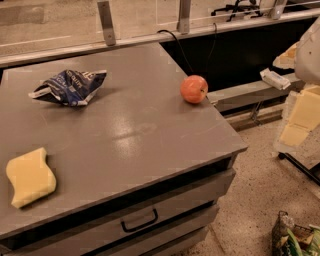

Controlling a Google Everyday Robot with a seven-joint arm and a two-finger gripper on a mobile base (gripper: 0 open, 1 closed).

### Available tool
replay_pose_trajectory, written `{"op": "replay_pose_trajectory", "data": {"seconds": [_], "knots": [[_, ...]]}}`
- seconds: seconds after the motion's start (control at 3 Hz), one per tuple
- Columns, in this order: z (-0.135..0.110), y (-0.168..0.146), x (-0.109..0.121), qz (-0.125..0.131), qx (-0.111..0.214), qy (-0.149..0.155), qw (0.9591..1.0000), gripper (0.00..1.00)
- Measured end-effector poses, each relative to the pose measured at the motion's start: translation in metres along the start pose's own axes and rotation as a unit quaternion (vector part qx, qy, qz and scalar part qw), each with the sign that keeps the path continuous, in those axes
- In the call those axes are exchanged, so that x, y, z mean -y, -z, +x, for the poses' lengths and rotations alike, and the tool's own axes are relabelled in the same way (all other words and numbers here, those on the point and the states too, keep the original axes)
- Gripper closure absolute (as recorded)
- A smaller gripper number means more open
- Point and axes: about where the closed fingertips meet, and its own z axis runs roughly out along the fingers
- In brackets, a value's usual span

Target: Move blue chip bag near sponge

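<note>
Sponge at front left corner. Bag at back left, to be pinched at middle, set beside sponge. Gripper at right edge; it is open and empty.

A: What sort of place is shown?
B: An indoor workplace is suggested, an office or lab floor rather than a home. A grey counter with drawers is seen on a speckled floor; glass panels held by metal posts are set along the far side.
A: What else is shown?
B: A cable is run down behind the counter, and a basket is stood at the near right. What looks like a chair base is made out beyond the glass. The gripper is seen at the right edge, off the counter.
</note>
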Motion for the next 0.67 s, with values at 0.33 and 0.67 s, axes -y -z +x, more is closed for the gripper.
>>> {"op": "replay_pose_trajectory", "data": {"seconds": [0.33,0.67], "knots": [[-0.001,0.001,0.001,0.001,0.001,0.001,1.0000,0.00],[-0.033,-0.011,0.016,-0.006,0.013,0.048,0.9987,0.00]]}}
